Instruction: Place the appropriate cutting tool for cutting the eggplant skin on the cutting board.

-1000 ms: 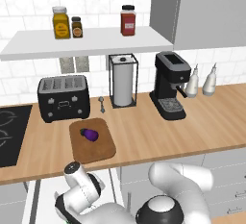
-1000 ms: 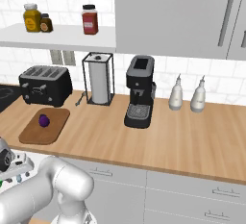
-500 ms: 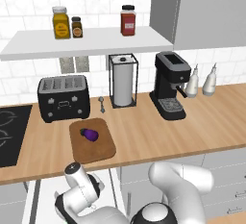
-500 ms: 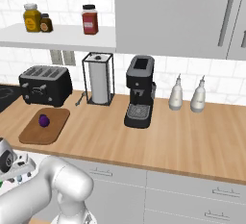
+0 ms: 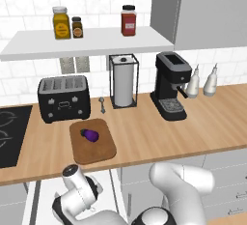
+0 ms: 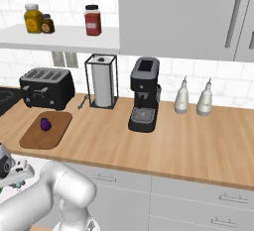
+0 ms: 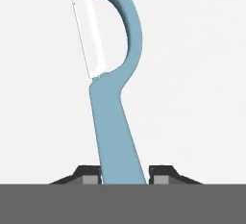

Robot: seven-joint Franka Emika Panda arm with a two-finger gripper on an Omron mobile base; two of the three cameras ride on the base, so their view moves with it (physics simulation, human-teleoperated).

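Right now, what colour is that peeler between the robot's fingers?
Light blue, with a white blade; the peeler shows best in the hand view.

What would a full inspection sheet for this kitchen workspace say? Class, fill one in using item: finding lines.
Surface: wooden counter, with a black hob at its left end.
Job's things: cutting board in front of the toaster; eggplant lying on it; light-blue peeler with its handle between the finger tips, head pointing away.
Clutter: toaster, paper towel holder, coffee machine, two white bottles, a small metal utensil beside the toaster.
Grippers: gripper shut on the peeler, low in front of the counter.
Cables: nothing seen.
Surroundings: wall shelf with three jars; grey cabinets above and below.
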